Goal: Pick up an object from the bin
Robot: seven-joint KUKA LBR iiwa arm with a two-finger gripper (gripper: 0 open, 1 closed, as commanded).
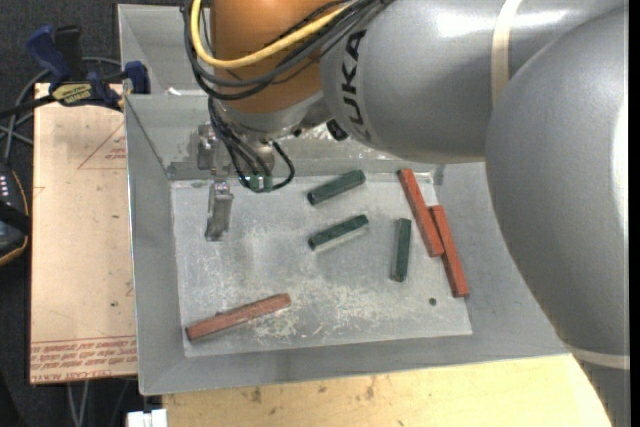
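— What lies nearest you?
— A reddish-brown stick (238,316), at the lower left of the bin (150,245).
— And farther up?
— An upright green stick (401,249), a lower slanted green stick (337,232), an upper slanted green stick (335,186) and, at the right, red sticks (430,230).
— The jaws?
— Left of centre, over bare floor, apart from every stick. You cannot tell whether they're apart or together.

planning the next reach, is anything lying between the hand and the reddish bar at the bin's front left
Nothing visible does. The hand is over the left side of the bin, the reddish bar lies nearer the front edge, and only bare floor shows between them. The green bars lie off to the right.
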